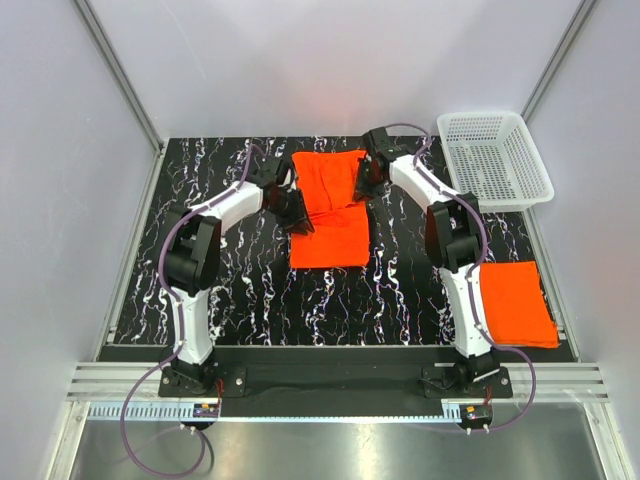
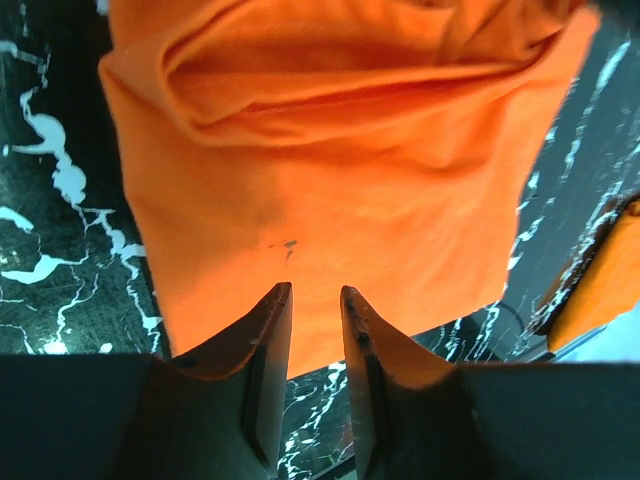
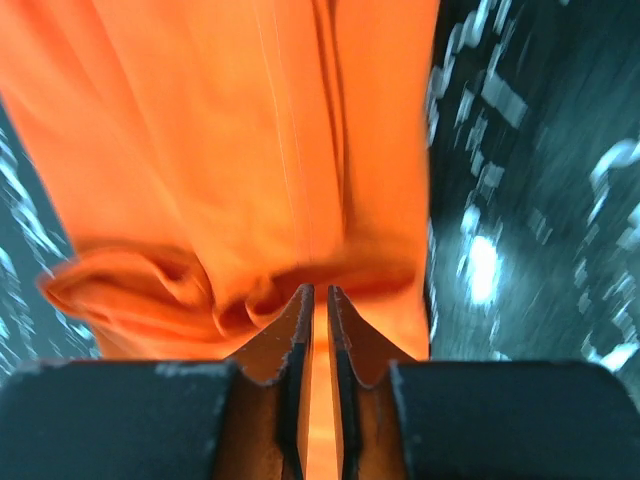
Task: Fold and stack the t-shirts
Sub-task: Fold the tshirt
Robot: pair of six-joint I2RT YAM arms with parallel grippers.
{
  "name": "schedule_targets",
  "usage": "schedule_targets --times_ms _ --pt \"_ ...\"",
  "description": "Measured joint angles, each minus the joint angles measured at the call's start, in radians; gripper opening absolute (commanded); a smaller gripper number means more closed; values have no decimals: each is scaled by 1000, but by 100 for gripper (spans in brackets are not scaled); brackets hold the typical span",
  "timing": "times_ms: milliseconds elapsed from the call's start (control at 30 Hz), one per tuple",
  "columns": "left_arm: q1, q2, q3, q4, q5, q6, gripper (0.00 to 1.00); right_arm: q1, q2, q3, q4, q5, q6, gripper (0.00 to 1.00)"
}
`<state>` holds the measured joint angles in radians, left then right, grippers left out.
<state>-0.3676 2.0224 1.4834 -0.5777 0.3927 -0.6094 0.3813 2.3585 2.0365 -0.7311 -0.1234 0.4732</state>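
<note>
Two shirts share a black marbled table [image 1: 250,290]: the centre t-shirt [image 1: 328,240] toward the far side, the folded t-shirt [image 1: 515,300] near right. The right gripper [image 3: 320,292] is just above the centre t-shirt's right edge; the left gripper [image 2: 315,292], jaws slightly parted, holds nothing.

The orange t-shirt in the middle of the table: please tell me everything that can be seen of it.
The middle t-shirt is plain bright orange, of thin soft cloth, without print. It lies on the black marbled table, folded into a tall rectangle with a crease across it. The right gripper is just above its bunched edge; the left gripper is at the opposite side, its grip unclear.
</note>
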Motion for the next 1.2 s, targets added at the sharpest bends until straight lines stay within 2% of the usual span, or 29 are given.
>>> schedule_targets --times_ms 100,267,700,900,1000,1133,1200 --pt "2 1 30 1 1 0 32 -31 39 97 -12 -10 8 20" --pt "5 30 92 5 13 0 33 -69 27 140 -37 -45 16 33" --pt "48 191 204 -1 31 7 33 -61 -257 -303 -13 -232 57 34" --pt "78 300 396 -1 26 18 33 -58 -315 -443 10 -284 77 36" --pt "89 345 480 -2 28 19 34 -56 -361 -508 8 -304 77 41" --pt "93 328 457 -7 25 26 35 -55 -410 -549 13 -354 64 44" --pt "89 272 384 -12 22 34 35 -55 -417 -559 21 -394 58 40"
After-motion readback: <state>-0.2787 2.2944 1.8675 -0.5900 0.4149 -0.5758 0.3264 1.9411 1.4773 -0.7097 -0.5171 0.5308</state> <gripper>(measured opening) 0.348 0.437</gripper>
